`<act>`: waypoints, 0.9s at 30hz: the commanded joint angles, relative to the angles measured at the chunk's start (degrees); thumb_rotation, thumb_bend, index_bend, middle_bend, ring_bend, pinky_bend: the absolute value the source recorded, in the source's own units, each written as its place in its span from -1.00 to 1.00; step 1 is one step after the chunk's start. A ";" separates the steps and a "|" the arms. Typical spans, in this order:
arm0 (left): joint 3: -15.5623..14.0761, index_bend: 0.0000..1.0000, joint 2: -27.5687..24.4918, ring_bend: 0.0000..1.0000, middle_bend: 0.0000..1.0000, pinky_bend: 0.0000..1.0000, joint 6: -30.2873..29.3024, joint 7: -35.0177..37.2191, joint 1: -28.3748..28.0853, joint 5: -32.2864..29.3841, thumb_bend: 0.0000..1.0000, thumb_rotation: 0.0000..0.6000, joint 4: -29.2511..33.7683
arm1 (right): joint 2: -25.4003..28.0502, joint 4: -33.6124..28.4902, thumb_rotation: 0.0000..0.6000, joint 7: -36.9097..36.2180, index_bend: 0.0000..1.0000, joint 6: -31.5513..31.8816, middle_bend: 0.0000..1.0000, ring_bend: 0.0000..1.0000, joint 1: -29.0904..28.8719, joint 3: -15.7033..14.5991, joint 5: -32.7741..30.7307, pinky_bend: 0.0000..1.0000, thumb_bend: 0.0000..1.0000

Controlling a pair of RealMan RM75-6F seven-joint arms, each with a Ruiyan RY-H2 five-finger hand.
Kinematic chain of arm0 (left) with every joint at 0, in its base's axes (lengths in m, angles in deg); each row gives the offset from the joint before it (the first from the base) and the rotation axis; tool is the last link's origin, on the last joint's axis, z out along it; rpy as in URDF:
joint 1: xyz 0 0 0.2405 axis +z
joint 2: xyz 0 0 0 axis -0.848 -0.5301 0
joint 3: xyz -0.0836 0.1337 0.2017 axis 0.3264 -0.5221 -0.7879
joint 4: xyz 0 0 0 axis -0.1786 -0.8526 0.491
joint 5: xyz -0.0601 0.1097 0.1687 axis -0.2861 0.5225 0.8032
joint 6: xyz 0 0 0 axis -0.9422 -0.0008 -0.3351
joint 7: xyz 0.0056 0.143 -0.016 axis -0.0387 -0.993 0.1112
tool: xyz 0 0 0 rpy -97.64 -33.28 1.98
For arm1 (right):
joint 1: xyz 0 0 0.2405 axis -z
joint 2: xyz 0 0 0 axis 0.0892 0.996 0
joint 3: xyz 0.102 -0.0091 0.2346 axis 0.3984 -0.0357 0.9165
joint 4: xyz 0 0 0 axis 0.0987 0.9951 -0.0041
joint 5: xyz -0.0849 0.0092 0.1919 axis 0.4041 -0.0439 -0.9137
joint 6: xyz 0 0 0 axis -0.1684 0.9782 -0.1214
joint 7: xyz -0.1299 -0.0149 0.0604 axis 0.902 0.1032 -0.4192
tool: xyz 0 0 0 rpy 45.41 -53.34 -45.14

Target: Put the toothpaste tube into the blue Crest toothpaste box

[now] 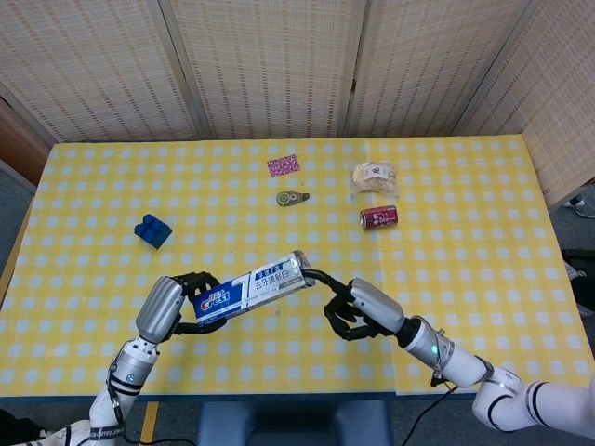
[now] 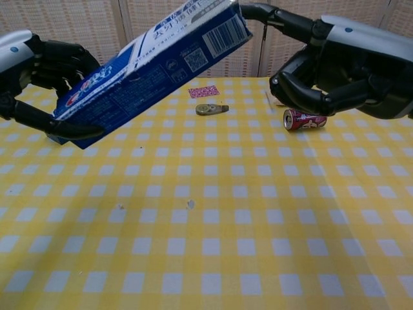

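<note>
The blue Crest toothpaste box (image 1: 249, 289) is held off the table, slanting up to the right, by my left hand (image 1: 165, 308), which grips its lower left end. In the chest view the box (image 2: 150, 64) fills the upper left, with the left hand (image 2: 40, 72) wrapped around it. My right hand (image 1: 359, 308) sits just right of the box's raised end, one finger stretched to touch that end and the others curled in on nothing. The chest view shows the right hand (image 2: 335, 64) the same way. No toothpaste tube is visible in either view.
On the yellow checked table (image 1: 465, 269) a red can (image 1: 378, 217) lies on its side at the right. Farther back are a bagged bun (image 1: 374, 177), a small grey dispenser (image 1: 293, 198) and a pink card (image 1: 284, 165). A blue toy brick (image 1: 152, 229) sits to the left.
</note>
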 commanded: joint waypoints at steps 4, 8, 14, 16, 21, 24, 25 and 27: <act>-0.12 0.25 0.07 0.18 0.49 0.35 -0.32 -0.46 -0.18 0.83 -0.59 1.00 0.60 | 1.14 0.44 1.00 -6.68 -1.00 -2.28 0.69 0.71 -2.70 -2.19 1.94 0.82 0.49; -0.18 0.26 0.05 0.18 0.49 0.35 -0.63 -0.40 -0.06 0.92 -0.59 1.00 0.62 | 1.24 0.96 1.00 -8.52 -1.00 -1.22 0.69 0.70 -3.04 -2.41 2.26 0.82 0.51; 0.04 0.26 -0.73 0.18 0.49 0.35 -1.20 0.10 0.36 0.37 -0.59 1.00 -0.06 | 2.07 1.26 1.00 -8.26 -1.00 3.97 0.69 0.70 -0.73 -2.04 1.68 0.82 0.51; 0.07 0.26 -1.05 0.18 0.49 0.35 -1.28 0.38 0.55 0.02 -0.59 1.00 -0.92 | 2.63 1.26 1.00 -7.53 -1.00 5.14 0.69 0.69 0.13 -2.09 1.35 0.82 0.51; -0.30 0.26 -2.09 0.18 0.49 0.35 -0.86 1.18 1.15 -1.17 -0.59 1.00 -3.95 | 3.75 2.05 1.00 1.36 -1.00 6.33 0.54 0.59 3.02 -1.56 -0.91 0.76 0.51; -0.77 0.26 -2.71 0.18 0.49 0.35 -0.68 1.65 1.76 -1.91 -0.59 1.00 -6.05 | 3.98 3.60 1.00 15.77 -1.00 5.27 0.21 0.29 5.99 -1.68 -2.96 0.51 0.43; -0.95 0.26 -2.79 0.18 0.49 0.35 -0.68 1.87 1.94 -2.01 -0.59 1.00 -6.54 | 4.55 3.49 1.00 18.28 -1.00 4.56 0.11 0.19 6.61 -1.99 -3.61 0.42 0.38; -1.37 0.26 -2.75 0.18 0.49 0.35 -0.66 2.18 2.22 -1.99 -0.59 1.00 -7.65 | 6.23 2.98 1.00 22.77 -1.00 2.77 -0.22 -0.10 7.68 -2.71 -5.04 0.13 0.23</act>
